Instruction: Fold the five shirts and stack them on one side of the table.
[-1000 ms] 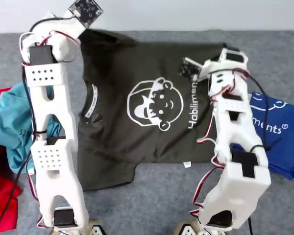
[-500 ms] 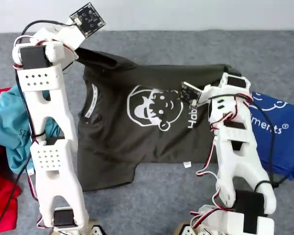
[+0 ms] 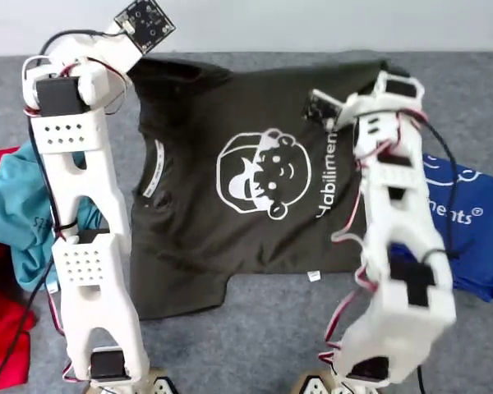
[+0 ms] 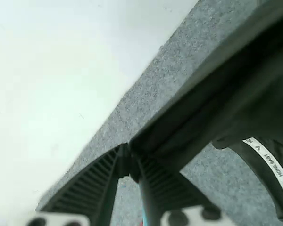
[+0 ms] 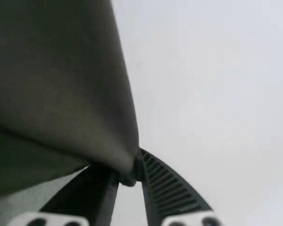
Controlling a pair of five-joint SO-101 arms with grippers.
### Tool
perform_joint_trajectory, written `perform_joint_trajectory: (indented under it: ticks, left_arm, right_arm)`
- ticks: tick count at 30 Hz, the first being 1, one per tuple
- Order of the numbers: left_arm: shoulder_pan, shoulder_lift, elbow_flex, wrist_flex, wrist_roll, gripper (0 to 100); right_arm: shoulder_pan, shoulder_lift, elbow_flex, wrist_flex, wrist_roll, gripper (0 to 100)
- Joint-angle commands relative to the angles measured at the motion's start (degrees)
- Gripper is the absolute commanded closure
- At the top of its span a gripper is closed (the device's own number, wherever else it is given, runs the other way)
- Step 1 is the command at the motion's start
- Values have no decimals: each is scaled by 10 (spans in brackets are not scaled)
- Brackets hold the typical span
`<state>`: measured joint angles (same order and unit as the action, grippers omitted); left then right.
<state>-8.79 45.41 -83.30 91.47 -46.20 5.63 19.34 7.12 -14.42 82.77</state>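
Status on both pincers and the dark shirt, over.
Left pincer shut on dark shirt, far sleeve. Right pincer shut on far hem corner. Shirt spread, not yet folded. Blue shirt beside hem.

The dark shirt [image 3: 230,222] lies spread out print-up across the middle of the tabletop [image 3: 271,328], collar to the left, white cartoon face showing, pretty wrinkly. The teal shirt [image 3: 8,205] and red shirt [image 3: 0,328] sit bunched at the left edge, and the blue shirt [image 3: 476,238] is off to the right.

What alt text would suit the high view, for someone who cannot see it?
The left arm and right arm, both white, each hold a far corner of a dark T-shirt spread print-up on a grey table. A teal shirt and red shirt lie bunched at the left, a blue shirt at the right.
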Motion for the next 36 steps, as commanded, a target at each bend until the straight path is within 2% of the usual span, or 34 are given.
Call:
perform_joint_trajectory:
  ticks: [1,5,8,13,23,36]
  left_arm:
    - [-8,-11,-25,-17,6,986]
    - [-12,-12,-26,2,-4,986]
    - [-26,-20,-47,14,-49,986]
    - [-41,-46,-60,-12,-81,986]
    - [-43,-47,-59,-126,-128,986]
    - [-46,-54,-67,-135,-142,986]
  right_arm:
    - [5,44,-110,-11,5,988]
    - [3,57,-111,-11,5,988]
    - [3,58,-111,-10,5,988]
    - [3,58,-111,-10,5,988]
    - [6,58,-111,-10,5,988]
    - [4,58,-111,-10,5,988]
